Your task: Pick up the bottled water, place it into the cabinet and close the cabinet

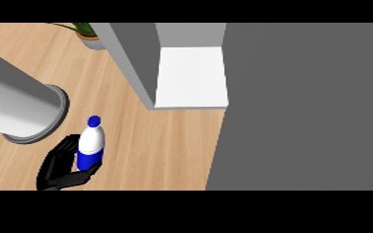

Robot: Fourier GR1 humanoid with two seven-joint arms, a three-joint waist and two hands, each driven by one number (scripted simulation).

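One bottled water (91,144), white, blue cap and band, clasped by left robot hand (59,170)

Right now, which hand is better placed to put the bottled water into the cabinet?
The left hand: its fingers curl round the bottled water, and the open cabinet lies ahead to its right. The right hand is not in view.

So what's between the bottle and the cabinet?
Only bare wooden counter, seen in the head view, separates the bottle from the cabinet.
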